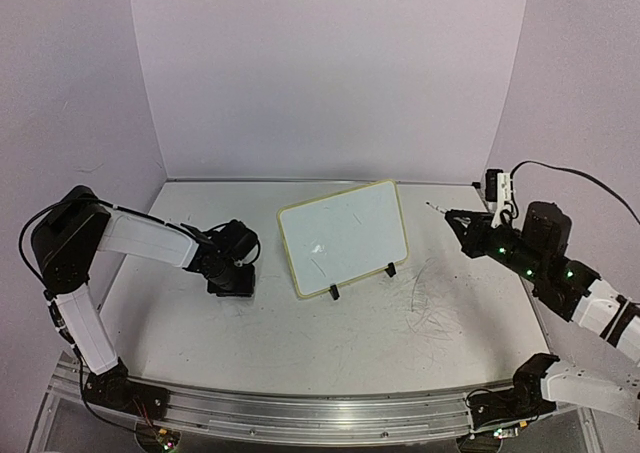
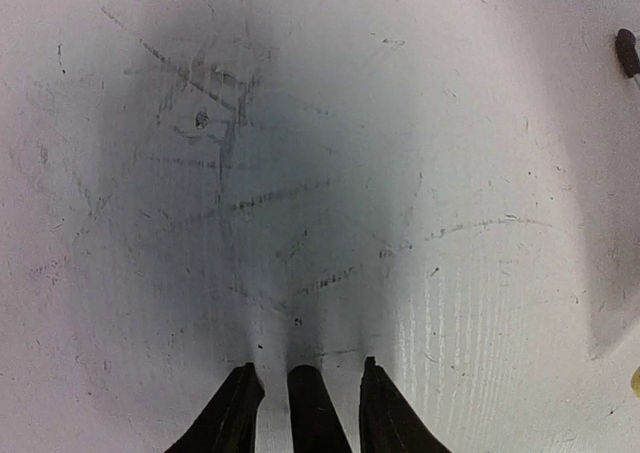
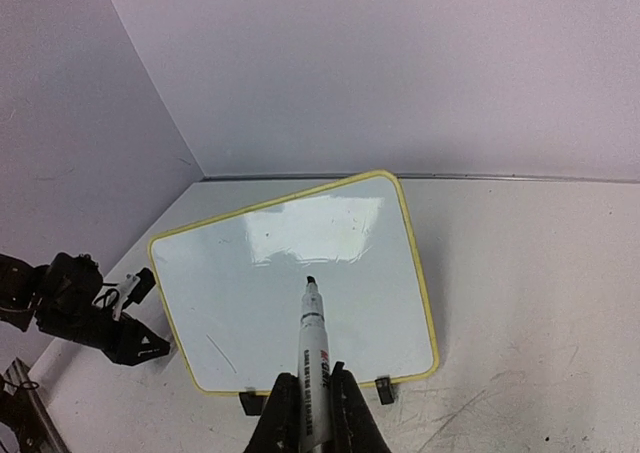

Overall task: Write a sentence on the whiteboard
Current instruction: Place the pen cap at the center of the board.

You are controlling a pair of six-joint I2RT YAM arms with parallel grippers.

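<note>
The whiteboard stands tilted on two black feet at mid-table, its yellow-rimmed face bare except for faint grey marks; the sentence is not in view on it. My right gripper is shut on an uncapped white marker, whose black tip points at the board from the right and hangs short of it. My left gripper points down at the table left of the board. A black cylinder like a marker cap sits between its fingers, with a gap on each side.
Old grey scribbles mark the white tabletop right of the board and under the left gripper. Lilac walls close in the back and both sides. A small black and white camera sits on my right arm.
</note>
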